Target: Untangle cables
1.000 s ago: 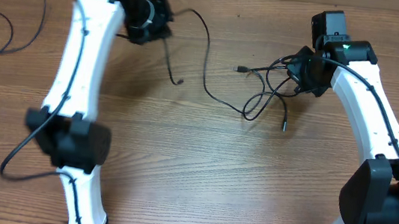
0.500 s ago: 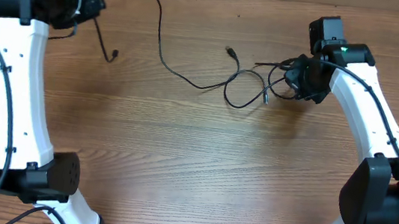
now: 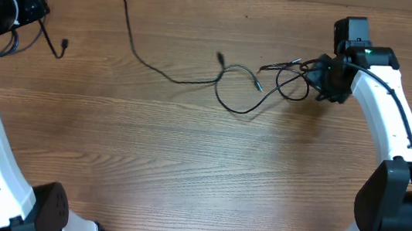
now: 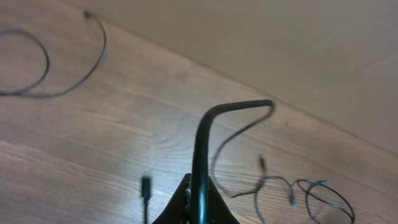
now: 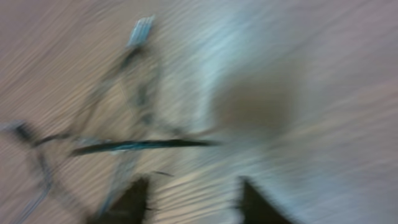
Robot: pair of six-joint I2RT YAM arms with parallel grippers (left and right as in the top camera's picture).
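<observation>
My left gripper (image 3: 25, 6) is at the far left back, shut on a long thin black cable (image 3: 130, 33). That cable arcs right and down across the table to a loop (image 3: 235, 99) near the middle. In the left wrist view the held cable (image 4: 200, 143) rises from the shut jaws, and its short end with a plug (image 4: 146, 185) hangs beside them. My right gripper (image 3: 321, 76) is at the right back beside a small tangle of loops (image 3: 289, 80). In the blurred right wrist view its fingers (image 5: 134, 199) stand apart with nothing between them, and cables (image 5: 130, 146) lie just ahead.
A separate black cable (image 4: 46, 68) lies curved on the table at the left in the left wrist view. Loose plug ends (image 3: 220, 56) lie near the middle back. The table's back edge meets a plain wall (image 4: 280, 37).
My left arm has swung far to the left, drawing the long cable out of the tangle and stretching it across the table. My right gripper has shifted slightly right, while the remaining loops have stayed about in place.
</observation>
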